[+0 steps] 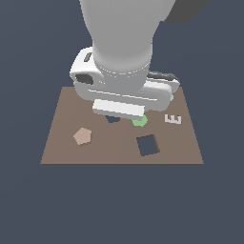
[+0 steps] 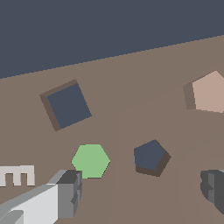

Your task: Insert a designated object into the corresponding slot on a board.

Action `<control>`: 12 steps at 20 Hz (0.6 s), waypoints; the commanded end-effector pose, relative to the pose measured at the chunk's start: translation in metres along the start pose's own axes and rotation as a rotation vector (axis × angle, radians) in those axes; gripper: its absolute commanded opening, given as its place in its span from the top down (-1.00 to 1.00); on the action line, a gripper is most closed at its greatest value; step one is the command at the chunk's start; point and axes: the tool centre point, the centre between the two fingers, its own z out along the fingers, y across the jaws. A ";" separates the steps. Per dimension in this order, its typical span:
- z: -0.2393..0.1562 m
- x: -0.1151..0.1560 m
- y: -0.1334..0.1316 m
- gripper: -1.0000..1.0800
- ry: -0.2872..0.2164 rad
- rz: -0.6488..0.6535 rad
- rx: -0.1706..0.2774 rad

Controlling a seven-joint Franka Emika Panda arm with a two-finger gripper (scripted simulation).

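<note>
The pinkish-tan pentagon block (image 1: pixel 82 136) lies flat on the brown board (image 1: pixel 62 152), toward the exterior view's left; it also shows in the wrist view (image 2: pixel 210 92). The small dark pentagon slot (image 2: pixel 150 156) is near the board's middle, and in the exterior view (image 1: pixel 113 118) the arm's hand (image 1: pixel 119 107) half hides it. My gripper (image 2: pixel 142 192) is open and empty, hovering above the board. Its fingers (image 2: pixel 68 192) stand either side of the slot area, well apart from the block.
A larger dark square hole (image 1: pixel 147 145) is cut into the board; it also shows in the wrist view (image 2: pixel 68 105). A green hexagon (image 2: pixel 90 161) lies next to the slot. A white E-shaped piece (image 1: pixel 173 119) lies toward the exterior view's right. Dark floor surrounds the board.
</note>
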 end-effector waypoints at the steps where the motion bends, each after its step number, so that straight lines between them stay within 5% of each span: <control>1: 0.005 0.008 0.004 -0.92 0.002 0.069 0.000; 12: 0.035 0.050 0.044 -0.92 0.013 0.515 0.002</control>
